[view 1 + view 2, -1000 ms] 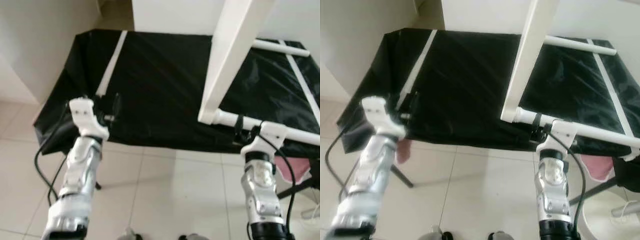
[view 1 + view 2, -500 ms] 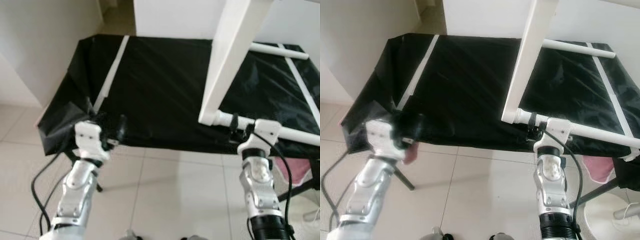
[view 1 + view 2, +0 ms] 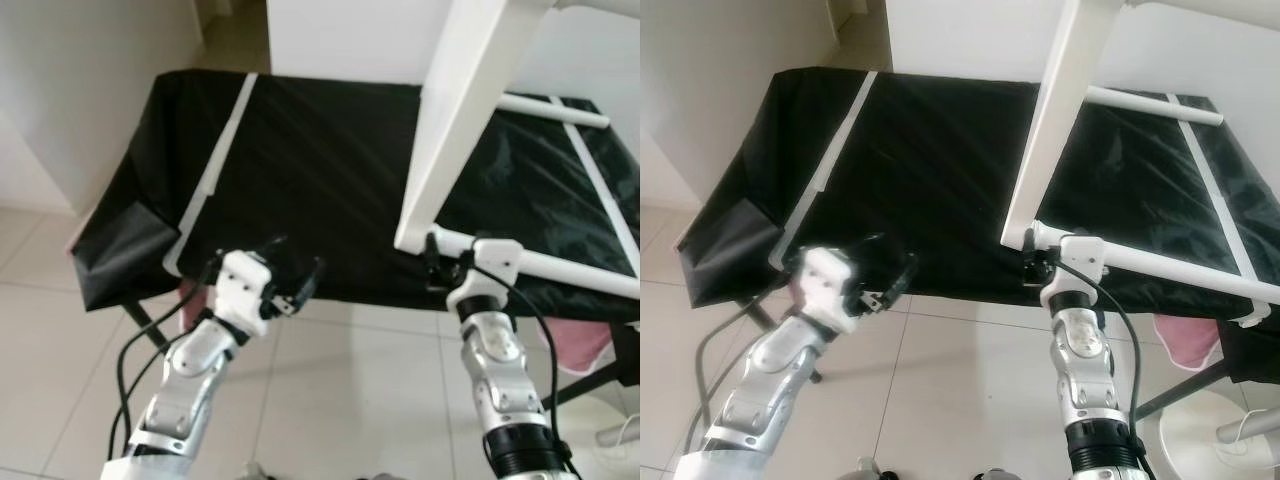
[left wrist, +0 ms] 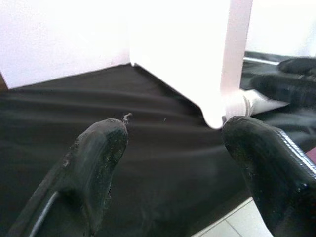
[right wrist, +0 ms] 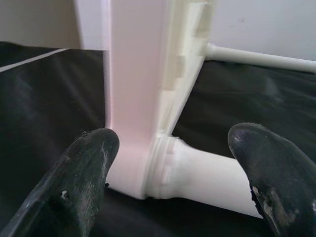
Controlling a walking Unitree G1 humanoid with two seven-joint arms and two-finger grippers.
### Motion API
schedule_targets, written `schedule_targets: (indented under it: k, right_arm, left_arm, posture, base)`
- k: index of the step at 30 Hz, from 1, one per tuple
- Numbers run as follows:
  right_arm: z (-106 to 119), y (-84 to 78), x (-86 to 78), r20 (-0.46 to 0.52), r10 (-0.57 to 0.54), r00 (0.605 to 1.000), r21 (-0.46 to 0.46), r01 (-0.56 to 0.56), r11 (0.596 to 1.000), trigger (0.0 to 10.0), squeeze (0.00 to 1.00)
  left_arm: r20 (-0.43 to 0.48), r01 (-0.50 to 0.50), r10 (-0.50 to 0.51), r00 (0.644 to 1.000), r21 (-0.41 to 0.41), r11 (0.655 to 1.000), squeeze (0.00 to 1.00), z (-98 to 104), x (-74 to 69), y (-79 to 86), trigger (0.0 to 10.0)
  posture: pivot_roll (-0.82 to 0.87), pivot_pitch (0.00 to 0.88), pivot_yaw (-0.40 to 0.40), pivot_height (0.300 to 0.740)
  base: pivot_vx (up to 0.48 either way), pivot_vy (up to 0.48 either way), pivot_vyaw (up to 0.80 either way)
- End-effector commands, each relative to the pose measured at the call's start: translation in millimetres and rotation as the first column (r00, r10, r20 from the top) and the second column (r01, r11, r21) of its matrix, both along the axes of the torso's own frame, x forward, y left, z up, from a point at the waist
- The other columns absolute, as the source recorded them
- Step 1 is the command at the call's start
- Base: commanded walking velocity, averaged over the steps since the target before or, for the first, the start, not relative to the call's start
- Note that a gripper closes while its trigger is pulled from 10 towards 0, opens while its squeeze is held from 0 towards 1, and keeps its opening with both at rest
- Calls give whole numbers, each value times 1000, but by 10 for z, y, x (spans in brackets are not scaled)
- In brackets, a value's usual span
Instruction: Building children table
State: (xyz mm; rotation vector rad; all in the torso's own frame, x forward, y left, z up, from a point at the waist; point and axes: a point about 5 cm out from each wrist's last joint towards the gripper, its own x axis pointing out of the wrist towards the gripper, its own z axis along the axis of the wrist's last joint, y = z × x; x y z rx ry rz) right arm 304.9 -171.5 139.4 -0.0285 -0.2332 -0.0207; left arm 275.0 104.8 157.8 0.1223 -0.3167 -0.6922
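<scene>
The left gripper (image 3: 297, 272) hovers spread and empty at the near edge of the black-covered table (image 3: 320, 160). The right gripper (image 5: 173, 168) is parted around the white table panel (image 3: 465, 110), where its leg tube (image 5: 212, 173) joins; contact is unclear. The panel's top is cut off.

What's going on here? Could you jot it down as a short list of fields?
surface: black cloth covering a table
main piece: white tabletop standing on edge, tilted
attached part: white leg lying across the cloth from the tabletop's lower corner
loose parts: none in view
left claw: open, at the cloth's near edge, empty
right claw: open, at the tabletop's lower corner
floor: pale tiles
</scene>
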Motion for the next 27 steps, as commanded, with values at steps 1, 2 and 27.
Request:
schedule_targets:
  k: [1, 2, 27]
  right_arm:
    - [-35, 23, 30, -15, 20, 1000, 11, -20, 1000, 10000, 0]
    - [-41, 51, 60, -21, 32, 999, 11, -32, 999, 10000, 0]
    - [178, 382, 582, -31, -90, 995, 111, 93, 989, 10000, 0]
  left_arm:
    - [-24, 4, -5, 1000, -34, 999, 0, 34, -12, -37, 10000]
    - [-44, 30, -32, 999, -55, 998, 0, 54, -30, -72, 10000]
    - [-88, 208, -208, 974, -3, 978, 0, 175, -331, -276, 10000]
  posture:
    - [36, 68, -42, 740]
    - [37, 68, -42, 740]
    - [105, 149, -51, 740]
  base:
    - [0, 0, 0]
    - [0, 0, 0]
    - [0, 0, 0]
